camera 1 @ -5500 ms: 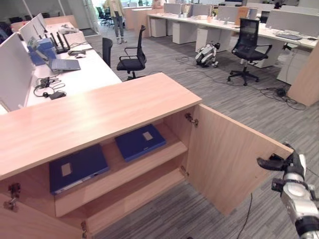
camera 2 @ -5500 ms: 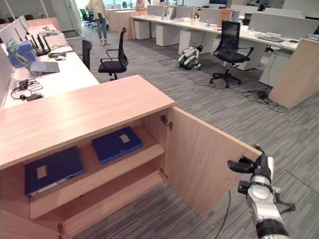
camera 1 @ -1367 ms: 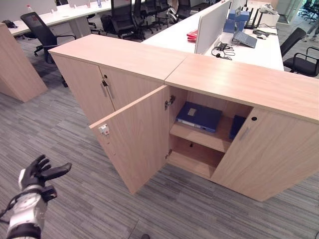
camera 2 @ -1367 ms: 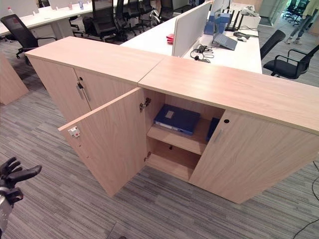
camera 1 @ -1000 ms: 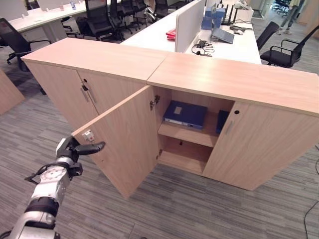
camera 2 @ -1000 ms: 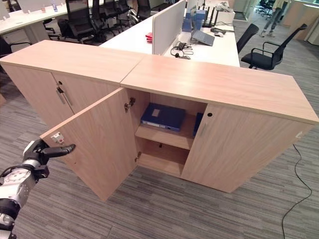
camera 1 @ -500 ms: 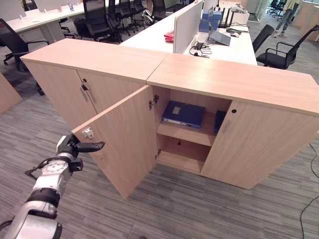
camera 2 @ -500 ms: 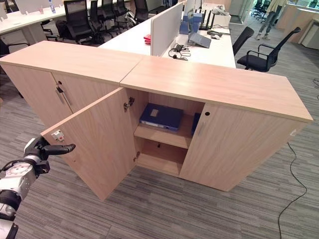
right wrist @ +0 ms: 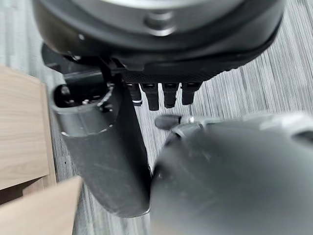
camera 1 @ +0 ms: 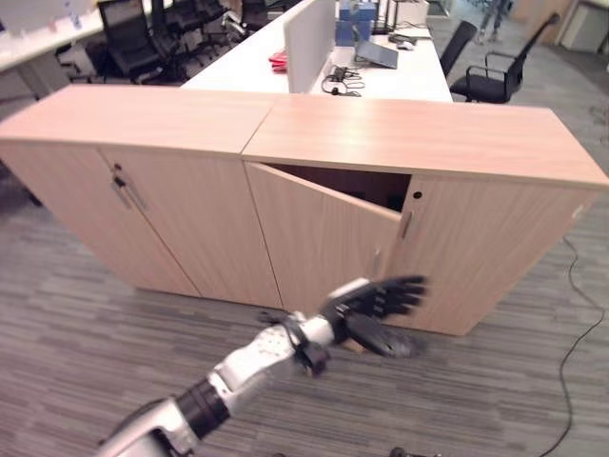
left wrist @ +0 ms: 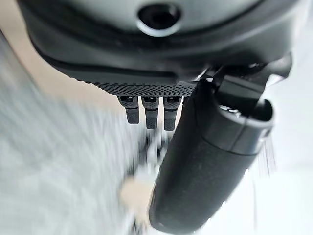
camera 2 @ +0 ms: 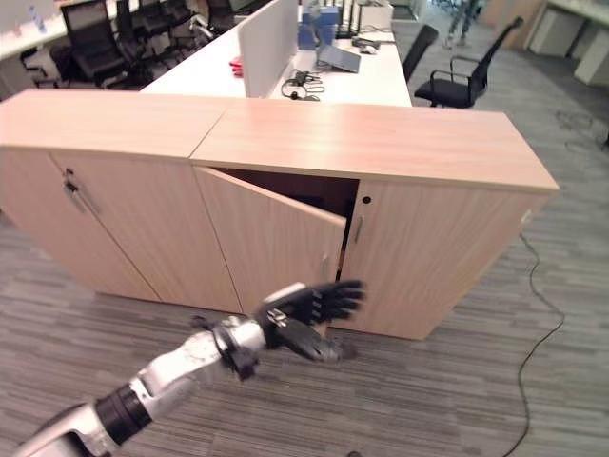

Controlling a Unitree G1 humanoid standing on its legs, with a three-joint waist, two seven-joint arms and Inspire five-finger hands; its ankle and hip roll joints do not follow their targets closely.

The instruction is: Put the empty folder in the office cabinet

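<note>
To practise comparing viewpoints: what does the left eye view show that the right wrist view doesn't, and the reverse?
Left eye view: the whole office cabinet, its door ajar, the left hand open before it, a desk behind. Right wrist view: the right hand, close up. Both: the cabinet's light wood and grey striped carpet.

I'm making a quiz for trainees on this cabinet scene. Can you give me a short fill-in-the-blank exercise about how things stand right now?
1. The left robot hand reaches toward the cabinet door with its fingers ____.
2. That door stands ____, neither shut nor wide open.
3. The right-hand door beside it is ____.
4. The floor in front of the cabinet is covered with grey ____.

Missing words: straight; ajar; shut; carpet
</note>
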